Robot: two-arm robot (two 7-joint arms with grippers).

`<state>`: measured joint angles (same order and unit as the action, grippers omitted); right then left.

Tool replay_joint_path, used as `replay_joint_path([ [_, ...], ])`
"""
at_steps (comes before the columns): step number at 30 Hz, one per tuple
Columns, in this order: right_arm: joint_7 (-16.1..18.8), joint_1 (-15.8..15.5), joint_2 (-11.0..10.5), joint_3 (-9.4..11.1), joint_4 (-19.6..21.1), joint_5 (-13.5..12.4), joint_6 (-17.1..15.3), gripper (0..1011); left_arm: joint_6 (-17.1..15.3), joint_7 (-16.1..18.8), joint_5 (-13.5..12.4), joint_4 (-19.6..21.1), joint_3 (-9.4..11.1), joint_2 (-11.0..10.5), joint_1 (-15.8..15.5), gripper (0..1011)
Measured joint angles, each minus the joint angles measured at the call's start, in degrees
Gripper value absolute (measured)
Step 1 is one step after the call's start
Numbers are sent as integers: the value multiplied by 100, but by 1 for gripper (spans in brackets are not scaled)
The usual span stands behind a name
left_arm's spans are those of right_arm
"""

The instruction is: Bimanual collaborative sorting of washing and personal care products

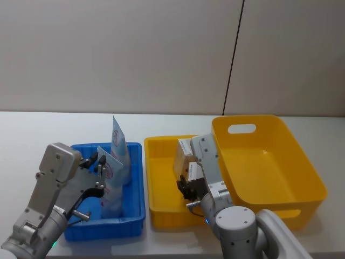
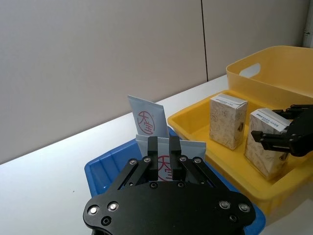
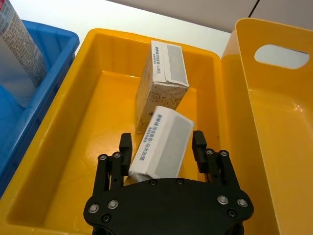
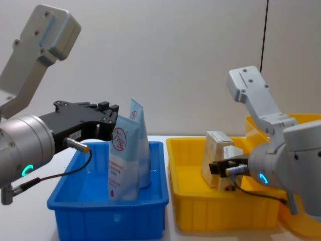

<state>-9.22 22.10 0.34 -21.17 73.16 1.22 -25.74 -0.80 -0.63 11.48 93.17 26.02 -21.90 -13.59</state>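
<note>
The 2 arms split the work by side, which fits how the goods lie: pouches left, cartons right. The left pincer (image 2: 166, 143) reaches over the blue bin (image 4: 110, 216) and is shut in front of the near pouch (image 4: 123, 165), its fingers (image 2: 153, 147) holding nothing. A grip near the top would let a soft pouch hang upright rather than fold. The pouch's foot is down inside the bin, and the far pouch (image 4: 136, 113) stands upright just behind it, touching or nearly so. The right pincer (image 3: 162, 147) sits low inside the shallow yellow bin (image 3: 93, 98). Its fingers (image 3: 198, 147) are closing around the near carton (image 3: 168, 129), which is tilted with its printed end up. Gripping across the narrow width suits a stiff box that will not crush. The far carton (image 3: 164, 83) stands upright just behind, near enough that their corners may touch. The deep yellow bin (image 1: 280, 162) sits just to the right on the desk (image 1: 54, 129). Both near items are already within their bins, so I judge this a placing or righting step, though lifting cannot be ruled out. Any release should wait until the base rests flat: the pouch may slump, and the tilted carton may tip against its neighbour.
</note>
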Motion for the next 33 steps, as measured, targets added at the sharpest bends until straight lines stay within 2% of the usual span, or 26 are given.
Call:
replay_joint_path([
  [6, -4, 1, 2, 7, -3, 4, 6, 568, 0, 0, 0, 0, 0, 0, 0, 135],
  [7, -4, 1, 2, 8, -4, 4, 8, 505, 0, 0, 0, 0, 0, 0, 0, 135],
  [10, -5, 1, 2, 10, -5, 6, 9, 450, 0, 0, 0, 1, 0, 0, 0, 135],
  [11, -6, 2, 2, 11, -5, 6, 10, 389, 0, 0, 0, 0, 0, 0, 0, 135],
  [14, -7, 2, 2, 14, -4, 8, 14, 345, 0, 0, 0, 0, 0, 0, 0, 135],
  [33, -7, 1, 2, 18, -4, 8, 16, 338, 0, 0, 0, 0, 0, 0, 0, 135],
])
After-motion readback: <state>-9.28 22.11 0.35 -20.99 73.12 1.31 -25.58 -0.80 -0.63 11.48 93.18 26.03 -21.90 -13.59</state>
